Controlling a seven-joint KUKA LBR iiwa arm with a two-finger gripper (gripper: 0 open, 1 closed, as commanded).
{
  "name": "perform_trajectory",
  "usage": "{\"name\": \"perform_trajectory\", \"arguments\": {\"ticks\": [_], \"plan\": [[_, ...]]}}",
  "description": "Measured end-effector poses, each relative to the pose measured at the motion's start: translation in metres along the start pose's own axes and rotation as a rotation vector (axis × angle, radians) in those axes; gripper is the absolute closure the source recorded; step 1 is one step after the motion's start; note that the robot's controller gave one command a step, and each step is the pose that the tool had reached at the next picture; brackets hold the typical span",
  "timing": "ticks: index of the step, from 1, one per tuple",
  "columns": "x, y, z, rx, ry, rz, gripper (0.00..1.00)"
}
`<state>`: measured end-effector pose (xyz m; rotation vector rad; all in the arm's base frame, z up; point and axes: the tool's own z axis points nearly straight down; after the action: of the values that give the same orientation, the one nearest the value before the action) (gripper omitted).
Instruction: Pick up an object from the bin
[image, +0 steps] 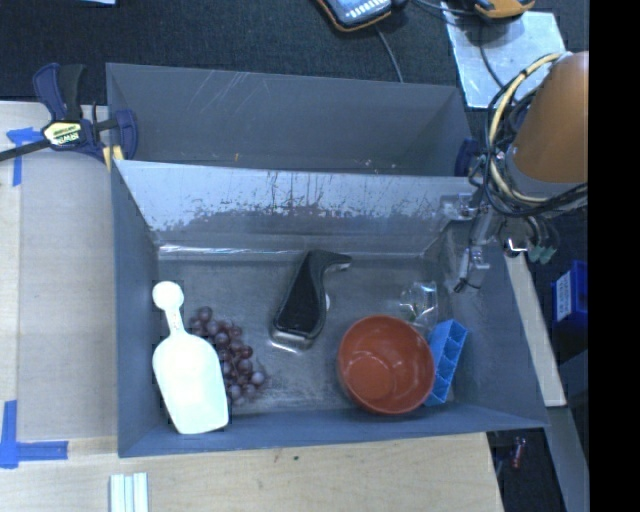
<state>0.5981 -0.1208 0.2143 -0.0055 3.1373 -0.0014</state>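
camera view, right side: where is the gripper (466, 262)?

low at the right end of the grey metal bin (290, 120), close to the right wall, with the arm's orange cover and cables above it.

is it open, closed, or gripping something?

can't tell. it shows nothing held.

which things lie nearest?

a blue ribbed plastic tray (447, 358) stands on edge below the gripper in this view, near the front right corner. it leans against an orange-red round bowl (385, 365), which sits upright on the floor just to its left. the gripper is apart from both.

and the rest?

a black curved-neck object (305, 300) lies mid-floor; its kind isn't clear. at the left end, a white plastic scoop (188, 375) lies flat with its handle toward the back wall, and a bunch of dark purple grapes (228, 355) touches its right side.
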Motion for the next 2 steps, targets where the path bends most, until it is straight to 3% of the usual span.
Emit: {"name": "perform_trajectory", "arguments": {"ticks": [1,2], "plan": [[0.0,0.0,0.0,0.0,0.0,0.0,0.0],[0.049,0.049,0.072,0.0,-0.003,-0.12,0.0]]}}
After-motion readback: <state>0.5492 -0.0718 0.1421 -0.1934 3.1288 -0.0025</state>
